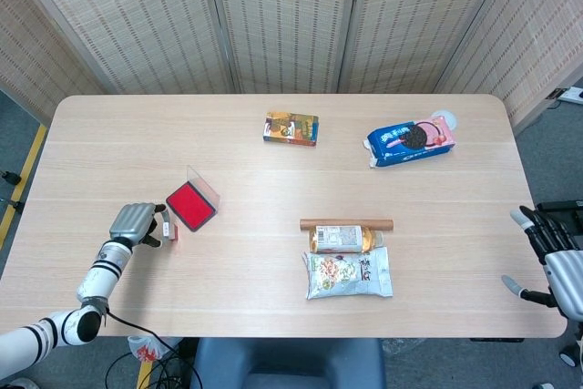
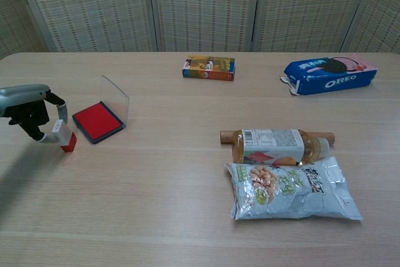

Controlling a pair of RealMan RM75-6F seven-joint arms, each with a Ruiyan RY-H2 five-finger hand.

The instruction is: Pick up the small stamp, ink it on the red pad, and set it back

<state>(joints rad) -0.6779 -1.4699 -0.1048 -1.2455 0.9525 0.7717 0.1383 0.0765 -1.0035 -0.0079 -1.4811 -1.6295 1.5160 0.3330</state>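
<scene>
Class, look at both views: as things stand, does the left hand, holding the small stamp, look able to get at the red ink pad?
Probably yes. The left hand holds the small stamp just beside the red ink pad, with nothing between them. The pad's clear lid stands open on the far side, leaving the red surface exposed.

"OREO" reads clearly in white on the blue cookie pack (image 2: 330, 75); the bottle label (image 2: 272, 142) and snack bag (image 2: 292, 188) print stays illegible.

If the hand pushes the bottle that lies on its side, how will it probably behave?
The bottle lies on its side and looks round, so it would probably roll. The wooden stick behind it and the snack bag in front may stop it soon. It seems filled with liquid, so likely rather heavy.
</scene>
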